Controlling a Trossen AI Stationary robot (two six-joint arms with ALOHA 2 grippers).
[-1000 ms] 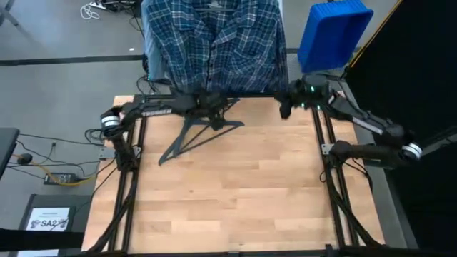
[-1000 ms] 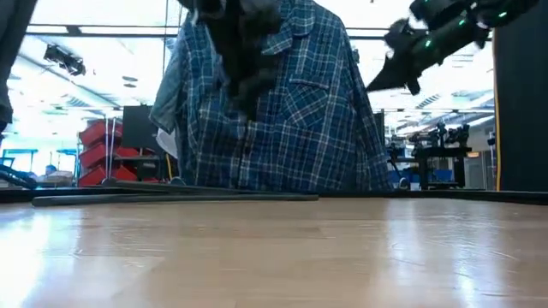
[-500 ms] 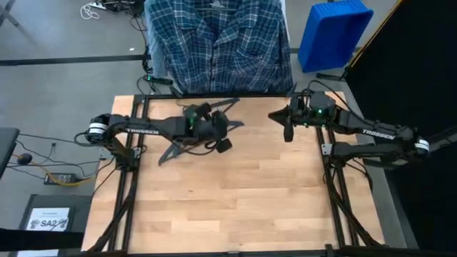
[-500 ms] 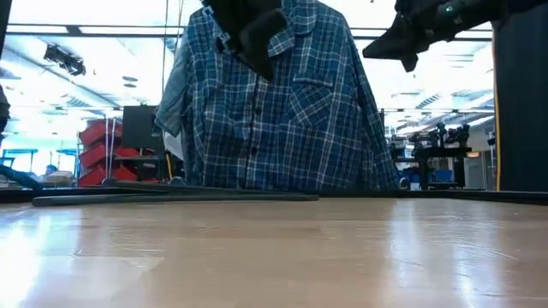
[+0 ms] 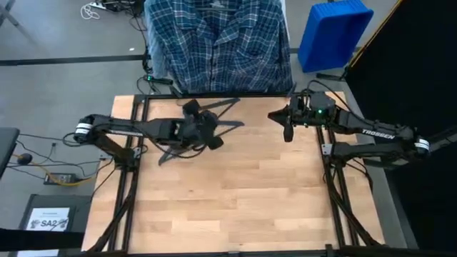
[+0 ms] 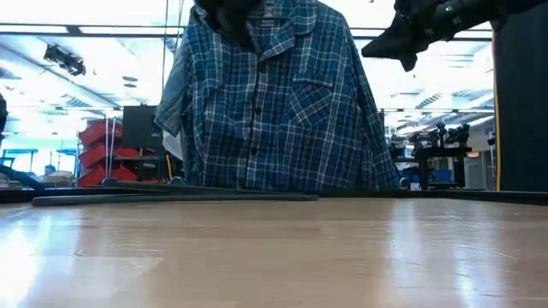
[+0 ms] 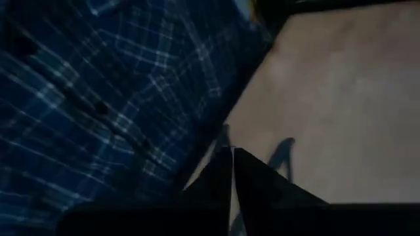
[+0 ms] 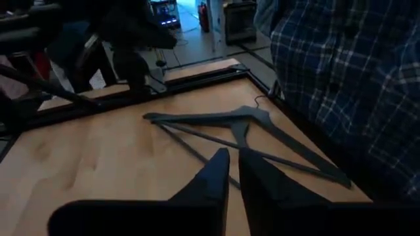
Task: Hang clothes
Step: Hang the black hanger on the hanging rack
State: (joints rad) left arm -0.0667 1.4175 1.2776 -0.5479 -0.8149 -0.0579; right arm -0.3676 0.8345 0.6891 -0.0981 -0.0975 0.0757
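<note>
A dark blue plaid shirt (image 5: 214, 43) hangs upright just beyond the table's far edge, and what it hangs from does not show. It fills the middle of the low view (image 6: 274, 111), where a paler blue-grey cloth (image 6: 169, 103) shows behind one side. My left gripper (image 5: 203, 132) is shut and empty above the table's far middle, over the dark hangers (image 5: 187, 140). Its wrist view looks past the fingertips (image 7: 233, 157) at the plaid. My right gripper (image 5: 286, 128) hovers shut and empty near the far right corner, its fingertips (image 8: 233, 160) pointing toward the hangers (image 8: 249, 128).
Dark grey hangers lie flat on the wooden table (image 5: 243, 193) near its far edge, and show as a low dark line in the low view (image 6: 171, 197). A blue bin (image 5: 332, 32) stands beyond the far right corner. The black frame rail (image 5: 214, 96) runs along the far edge.
Both grippers have drawn back from the hanging plaid shirt toward the table's near edge. The left one then slid a little toward the table's left edge. The right one has kept still for the last half second. The shirt stays hanging.
</note>
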